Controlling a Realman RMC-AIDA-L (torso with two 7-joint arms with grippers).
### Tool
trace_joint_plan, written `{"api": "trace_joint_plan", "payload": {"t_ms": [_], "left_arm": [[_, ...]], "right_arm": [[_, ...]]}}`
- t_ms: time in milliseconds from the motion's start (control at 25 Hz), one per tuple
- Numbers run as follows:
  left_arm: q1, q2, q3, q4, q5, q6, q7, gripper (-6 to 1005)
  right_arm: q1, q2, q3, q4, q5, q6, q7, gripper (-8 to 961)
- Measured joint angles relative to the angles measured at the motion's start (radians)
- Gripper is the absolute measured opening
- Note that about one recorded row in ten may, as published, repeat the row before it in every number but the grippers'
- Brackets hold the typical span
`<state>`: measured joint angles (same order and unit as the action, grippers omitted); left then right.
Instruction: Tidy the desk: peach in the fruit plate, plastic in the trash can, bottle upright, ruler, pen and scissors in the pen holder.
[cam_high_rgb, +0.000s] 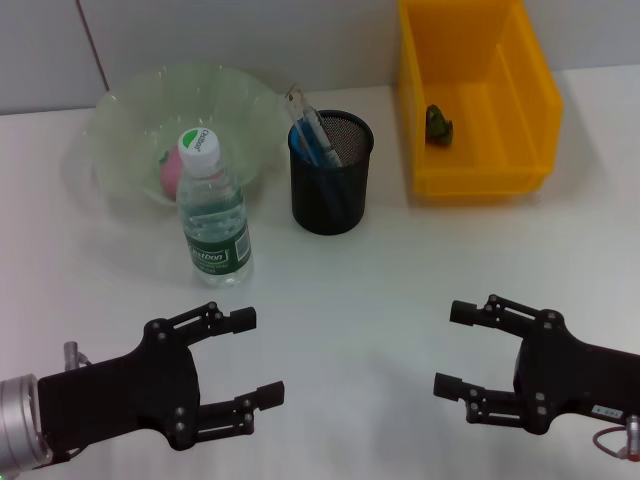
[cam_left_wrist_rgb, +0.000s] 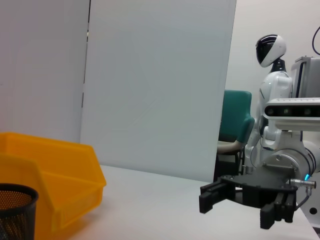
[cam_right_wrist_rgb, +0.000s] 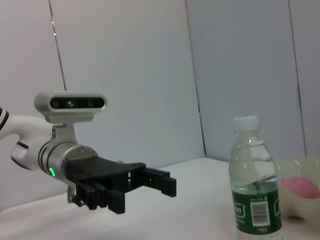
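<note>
The pink peach (cam_high_rgb: 170, 173) lies in the translucent green fruit plate (cam_high_rgb: 120, 120) at the back left. In front of the plate the water bottle (cam_high_rgb: 212, 210) stands upright with its white cap on. The black mesh pen holder (cam_high_rgb: 331, 175) holds a clear ruler (cam_high_rgb: 297, 104) and a blue pen (cam_high_rgb: 316, 142); I cannot make out the scissors among them. A dark green piece of plastic (cam_high_rgb: 438, 122) lies in the yellow trash can (cam_high_rgb: 520, 90). My left gripper (cam_high_rgb: 257, 356) and right gripper (cam_high_rgb: 452, 349) hover open and empty near the front edge.
White tabletop lies between the two grippers and the objects. The left wrist view shows the right gripper (cam_left_wrist_rgb: 235, 210), the yellow trash can (cam_left_wrist_rgb: 60, 190) and the pen holder (cam_left_wrist_rgb: 15, 210). The right wrist view shows the left gripper (cam_right_wrist_rgb: 145, 195), the bottle (cam_right_wrist_rgb: 255, 190) and the peach (cam_right_wrist_rgb: 300, 187).
</note>
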<state>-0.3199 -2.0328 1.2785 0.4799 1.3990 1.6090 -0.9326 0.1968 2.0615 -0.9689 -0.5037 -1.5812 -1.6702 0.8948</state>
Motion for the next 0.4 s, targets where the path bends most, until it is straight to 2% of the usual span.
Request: {"api": "trace_joint_plan", "payload": {"t_ms": [400], "left_arm": [[0.003,-0.006,-0.005,0.0,0.0,0.0,0.001,819]], "right_arm": [[0.008,0.013,-0.004,0.001,-0.009,0.02,-0.002,823]]}}
